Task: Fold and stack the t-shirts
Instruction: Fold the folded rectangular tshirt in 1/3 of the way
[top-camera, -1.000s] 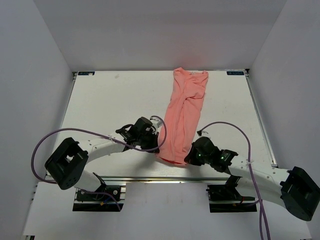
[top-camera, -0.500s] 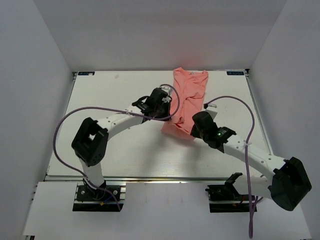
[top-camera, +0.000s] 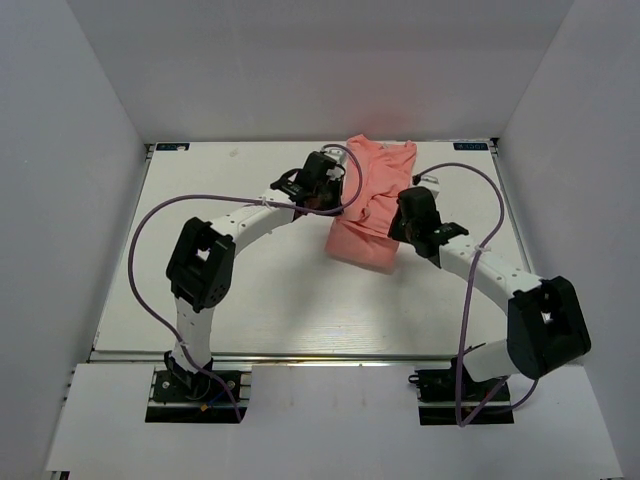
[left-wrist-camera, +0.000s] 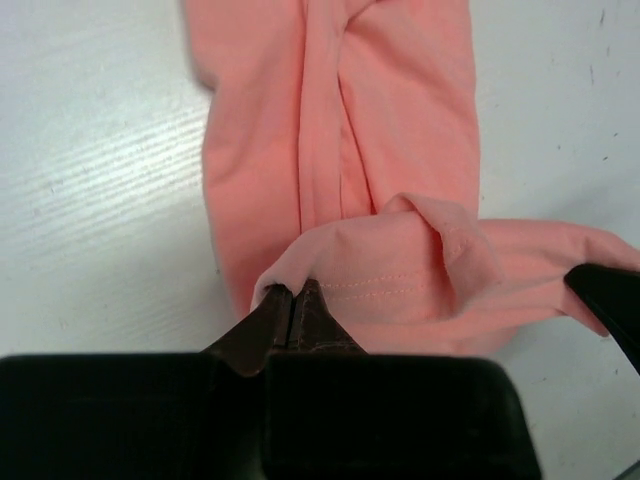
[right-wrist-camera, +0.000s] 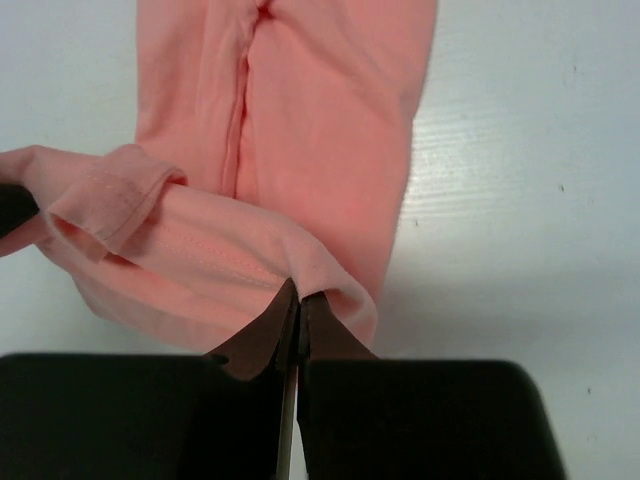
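The salmon-pink t-shirt (top-camera: 375, 190) lies on the far half of the white table (top-camera: 230, 290), right of centre. It is gathered lengthwise into a narrow strip, and its far end reaches the table's back edge. The near end is raised off the surface and doubled back over the part that lies flat, forming a loose fold. Long creases run down the flat part.

The left gripper (left-wrist-camera: 295, 300) has its fingers pressed together on the left corner of the raised hem. A thin edge of fabric is pinched between the tips. The hem's stitch line shows just beyond them.

The right gripper (right-wrist-camera: 298, 296) is likewise clamped on the right corner of the same hem, fingertips tight on the cloth.

Between the two pinch points the hem spans the width of the strip with some slack. A rolled wrinkle sits partway along it.

From overhead, both arms reach forward and inward. The two wrists stand on opposite sides of the garment, near each other but apart. A purple cable (top-camera: 150, 225) loops from the left arm above the table
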